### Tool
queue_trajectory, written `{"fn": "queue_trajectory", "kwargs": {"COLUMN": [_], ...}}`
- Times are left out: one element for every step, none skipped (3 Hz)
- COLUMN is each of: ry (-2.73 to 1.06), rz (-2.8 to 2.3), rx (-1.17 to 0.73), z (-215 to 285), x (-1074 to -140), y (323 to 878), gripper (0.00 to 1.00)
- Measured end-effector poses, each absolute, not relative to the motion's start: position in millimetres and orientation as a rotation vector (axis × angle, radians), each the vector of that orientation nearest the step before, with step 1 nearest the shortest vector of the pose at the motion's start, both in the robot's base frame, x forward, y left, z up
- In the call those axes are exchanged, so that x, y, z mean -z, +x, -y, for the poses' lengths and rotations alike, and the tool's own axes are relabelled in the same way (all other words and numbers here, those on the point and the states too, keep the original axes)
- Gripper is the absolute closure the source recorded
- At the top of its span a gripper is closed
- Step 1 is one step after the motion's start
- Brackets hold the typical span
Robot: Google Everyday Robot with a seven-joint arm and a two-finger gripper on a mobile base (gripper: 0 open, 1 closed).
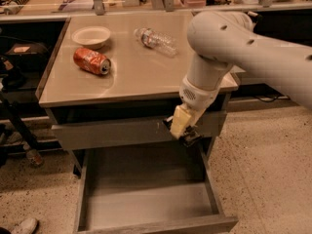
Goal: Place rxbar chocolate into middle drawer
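Observation:
My gripper (184, 129) hangs from the big white arm, in front of the right end of the upper drawer front and above the open middle drawer. Its cream fingers (178, 121) are shut on the rxbar chocolate (189, 136), a small flat black bar that sticks out below the fingertips. The middle drawer (146, 206) is pulled fully out at the bottom of the view. It is a wide grey tray with a smooth floor, low side walls and a low front lip. Nothing lies in it.
A crushed red can (91, 61), a white bowl (91, 35) and a clear plastic bottle (156, 40) lie on the cabinet top (131, 77). The taller scratched drawer front (112, 133) sits above the open drawer. Dark furniture stands left; speckled floor lies right.

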State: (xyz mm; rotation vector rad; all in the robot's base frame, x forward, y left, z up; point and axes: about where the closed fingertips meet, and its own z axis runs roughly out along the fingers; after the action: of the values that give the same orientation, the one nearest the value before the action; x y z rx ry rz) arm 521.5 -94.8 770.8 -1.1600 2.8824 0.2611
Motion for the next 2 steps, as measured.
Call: {"fn": "queue_trajectory", "kwargs": {"ry": [-1.137,-1.137], "rz": [-2.965,-2.965], "rx": [-0.322,-0.322], "z": [90.3,90.3], "x": [-721.2,-721.2], "y": [488.8,488.8], "gripper": [1.0,1.0]}}
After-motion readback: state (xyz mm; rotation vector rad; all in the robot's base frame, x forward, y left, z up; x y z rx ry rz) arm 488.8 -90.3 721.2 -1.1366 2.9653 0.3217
